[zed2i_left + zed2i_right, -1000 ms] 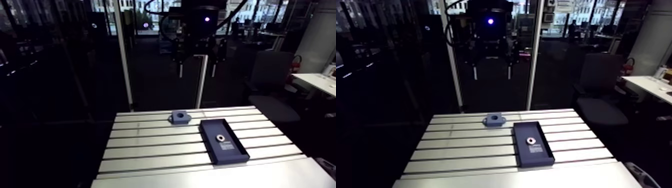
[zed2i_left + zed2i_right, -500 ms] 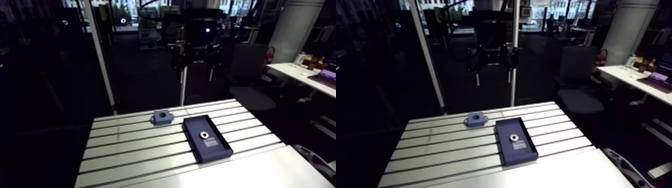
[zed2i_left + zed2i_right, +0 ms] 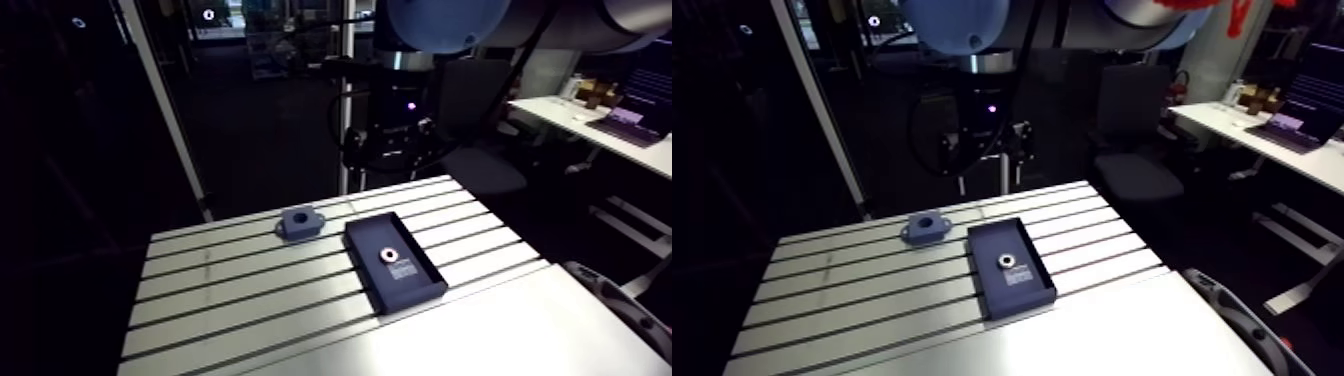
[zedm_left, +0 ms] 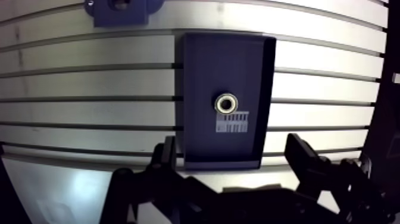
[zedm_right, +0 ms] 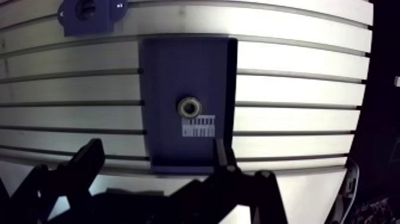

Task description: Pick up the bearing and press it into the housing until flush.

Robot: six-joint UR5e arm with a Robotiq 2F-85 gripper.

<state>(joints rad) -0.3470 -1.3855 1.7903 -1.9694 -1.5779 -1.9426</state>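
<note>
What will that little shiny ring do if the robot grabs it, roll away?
Probably not now: the bearing lies flat in the tray. It looks like metal, so likely stiff and slippery. Tipped on edge, its round shape could roll.

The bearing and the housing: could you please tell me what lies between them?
Between bearing and housing, the wrist view shows only the tray floor and wall, then bare table.
</note>
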